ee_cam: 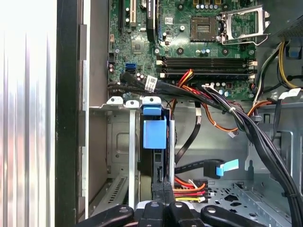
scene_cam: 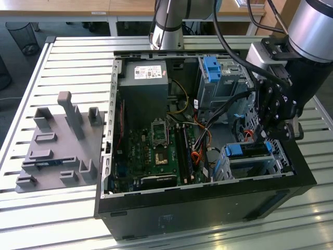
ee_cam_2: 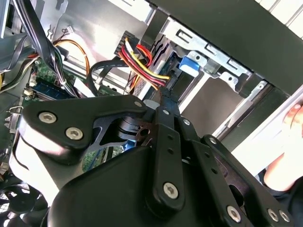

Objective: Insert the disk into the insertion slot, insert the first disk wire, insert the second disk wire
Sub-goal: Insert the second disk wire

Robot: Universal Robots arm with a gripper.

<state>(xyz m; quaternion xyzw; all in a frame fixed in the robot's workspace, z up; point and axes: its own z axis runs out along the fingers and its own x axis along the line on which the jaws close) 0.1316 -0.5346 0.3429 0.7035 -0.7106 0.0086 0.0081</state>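
The disk (scene_cam: 248,151), in its blue carrier (ee_cam: 155,133), sits inside the insertion slot (scene_cam: 278,162), the low silver cage (ee_cam: 119,142) at the case's front corner on the exterior view's right. My gripper (scene_cam: 263,136) reaches down into the case just behind that cage. Its fingers (ee_cam_2: 163,97) are shut on the connector end of the red, yellow and black disk wire (ee_cam_2: 142,60), held against the disk's rear edge. That wire (ee_cam: 189,187) runs away from my gripper (ee_cam: 163,201). A second black wire with a blue connector (ee_cam: 222,169) lies loose beside it.
A taller silver cage with a blue latch (scene_cam: 213,70) stands behind the slot. The motherboard (scene_cam: 156,146) and cable bundles (ee_cam: 227,109) fill the case's middle, and the power supply (scene_cam: 144,88) sits at the back. A grey fixture plate (scene_cam: 57,146) lies on the slatted table to the exterior view's left.
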